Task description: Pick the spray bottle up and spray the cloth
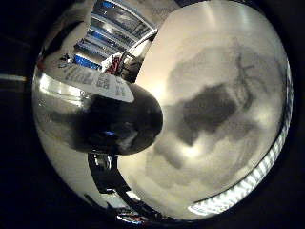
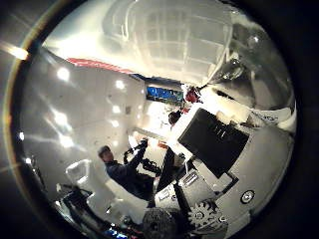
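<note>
In the right little finger side palm view the spray bottle (image 1: 110,110), dark with a white printed label, fills much of the picture and sits close against the palm. Parts of my right hand's fingers (image 1: 110,176) curl beside it. Beyond the bottle lies a pale table surface (image 1: 229,38) with a dark shadow of the hand and bottle (image 1: 210,110) on it. I cannot make out the cloth in either view. The right thumb side palm view shows my hand's (image 2: 224,159) black and white parts and a gear (image 2: 204,214), facing out into the room.
Ceiling lights (image 1: 110,29) show past the bottle. The right thumb side palm view shows a white ceiling (image 2: 169,35), a wall screen (image 2: 164,93) and a person nearer than the screen.
</note>
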{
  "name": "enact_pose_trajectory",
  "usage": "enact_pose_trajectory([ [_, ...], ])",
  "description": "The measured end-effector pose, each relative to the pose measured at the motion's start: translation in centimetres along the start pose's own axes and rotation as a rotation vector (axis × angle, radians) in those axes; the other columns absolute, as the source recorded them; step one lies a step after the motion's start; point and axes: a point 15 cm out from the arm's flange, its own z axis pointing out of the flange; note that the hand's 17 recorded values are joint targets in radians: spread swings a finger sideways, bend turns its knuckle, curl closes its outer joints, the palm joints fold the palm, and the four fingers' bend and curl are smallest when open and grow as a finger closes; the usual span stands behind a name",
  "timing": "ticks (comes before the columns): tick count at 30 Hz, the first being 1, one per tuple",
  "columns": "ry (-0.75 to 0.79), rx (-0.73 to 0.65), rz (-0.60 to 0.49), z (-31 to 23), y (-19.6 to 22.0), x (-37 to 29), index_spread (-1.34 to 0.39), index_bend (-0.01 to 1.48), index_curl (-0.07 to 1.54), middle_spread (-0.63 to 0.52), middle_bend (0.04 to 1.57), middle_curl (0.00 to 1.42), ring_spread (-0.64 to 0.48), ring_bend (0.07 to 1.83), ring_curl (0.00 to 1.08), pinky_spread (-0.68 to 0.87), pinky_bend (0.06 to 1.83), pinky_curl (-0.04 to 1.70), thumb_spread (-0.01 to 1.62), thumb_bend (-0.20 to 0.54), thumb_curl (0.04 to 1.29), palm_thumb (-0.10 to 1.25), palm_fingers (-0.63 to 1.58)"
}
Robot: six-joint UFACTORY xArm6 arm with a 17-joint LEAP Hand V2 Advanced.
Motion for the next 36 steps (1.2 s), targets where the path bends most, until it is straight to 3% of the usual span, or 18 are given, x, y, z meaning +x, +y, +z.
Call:
enact_pose_trajectory([
  [6,0.014,-0.003,-0.003,-0.3,-0.4,1.0,-0.32,0.9,1.1,-0.12,1.27,0.81,-0.21,1.26,0.81,-0.14,0.94,1.39,0.88,-0.027,0.8,0.97,1.14],
  [13,0.033,-0.032,-0.017,-0.3,0.2,1.4,-0.28,0.76,0.97,-0.1,1.05,0.65,-0.16,1.14,0.62,-0.33,0.78,1.04,0.91,-0.035,0.69,0.89,1.17],
  [19,0.059,-0.079,-0.037,-0.4,1.2,2.0,-0.33,0.43,0.84,-0.13,0.85,0.58,-0.18,1.05,0.54,-0.45,0.81,0.92,0.92,-0.03,0.61,0.84,0.85],
  [20,0.062,-0.089,-0.04,-0.3,1.4,2.0,-0.35,0.38,0.83,-0.13,0.82,0.57,-0.19,1.05,0.55,-0.44,0.8,0.92,0.93,-0.031,0.59,0.84,0.69],
  [23,0.077,-0.15,-0.062,0.3,2.8,2.1,-0.45,0.28,0.73,-0.14,0.68,0.52,-0.2,1.01,0.51,-0.37,0.69,0.89,0.96,-0.035,0.54,0.81,0.4],
  [27,0.102,-0.209,-0.065,0.6,4.1,2.4,-0.49,0.23,0.62,-0.13,0.55,0.46,-0.19,0.86,0.44,-0.15,0.57,0.85,0.97,-0.035,0.48,0.77,0.15],
  [31,0.122,-0.253,-0.072,0.7,4.9,2.5,-0.46,0.16,0.5,-0.07,0.4,0.38,-0.12,0.64,0.34,0.12,0.5,0.73,0.96,-0.034,0.42,0.74,-0.01],
  [36,0.139,-0.266,-0.077,0.0,4.8,2.5,-0.45,0.15,0.4,-0.03,0.31,0.35,-0.07,0.53,0.29,0.25,0.44,0.62,0.95,-0.034,0.38,0.69,-0.02],
])
